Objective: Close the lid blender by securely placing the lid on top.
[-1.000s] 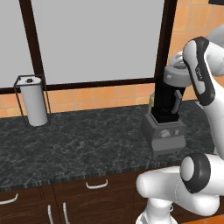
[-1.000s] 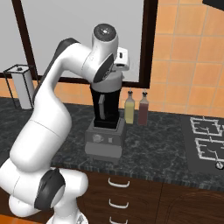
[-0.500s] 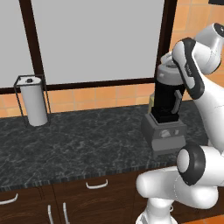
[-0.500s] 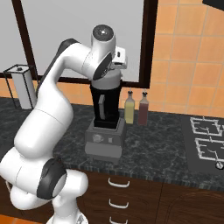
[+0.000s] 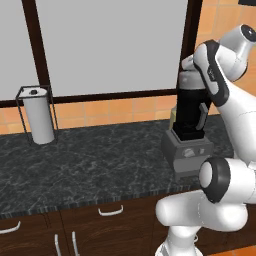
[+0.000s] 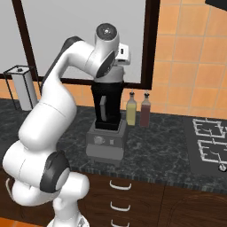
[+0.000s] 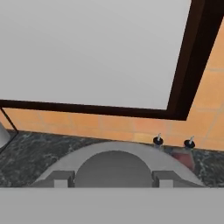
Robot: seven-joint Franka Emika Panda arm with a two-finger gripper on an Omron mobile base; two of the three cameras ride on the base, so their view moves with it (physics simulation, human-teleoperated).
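Note:
The blender (image 5: 190, 114) is a tall dark jar on a boxy grey base with a dial, standing on the dark counter (image 5: 90, 160); in the right base view the blender (image 6: 107, 104) sits in the middle. The light-grey lid (image 5: 189, 79) is held just above the jar, directly under my hand. In the hand view the lid (image 7: 113, 153) is a round grey disc with a raised centre. My gripper (image 7: 113, 178) is shut on the lid, a grey fingertip (image 7: 64, 178) on each side of the raised centre.
A white paper roll in a wire holder (image 5: 39, 117) stands at the counter's far left. Two bottles (image 6: 131, 110) (image 6: 145, 111) stand just right of the blender against the orange tiled wall. A stove top (image 6: 208, 139) lies further right. A dark-framed window (image 5: 110, 45) is behind.
My arm's upper links have swung a little while the hand stays over the jar. The lid has moved up with my hand; the blender has not moved.

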